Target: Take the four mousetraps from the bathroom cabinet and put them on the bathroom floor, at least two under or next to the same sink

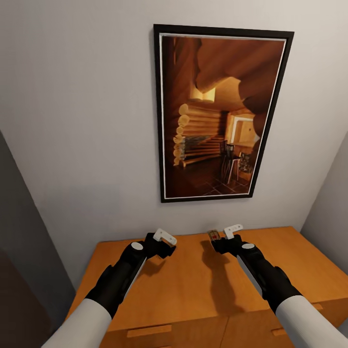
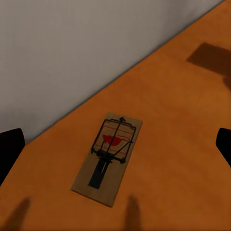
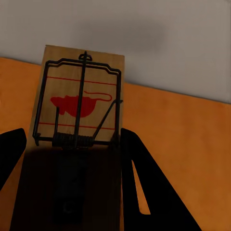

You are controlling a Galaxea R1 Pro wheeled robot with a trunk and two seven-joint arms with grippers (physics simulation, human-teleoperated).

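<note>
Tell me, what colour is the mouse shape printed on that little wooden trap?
Red, on the tan wooden mousetrap with black wire; clearest in the right wrist view.

Pincer (image 3: pixel 72 159) grips mousetrap (image 3: pixel 79 96) above cabinet (image 3: pixel 183 139)

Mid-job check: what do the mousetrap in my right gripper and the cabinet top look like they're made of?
The mousetrap held by the right gripper looks like a pale tan wooden board with faint grain, carrying a thin black wire mechanism, likely metal, and a printed red mouse mark. The cabinet top appears to be smooth orange-brown wood or a wood-look laminate, matte with soft shadows and no visible grain.
</note>
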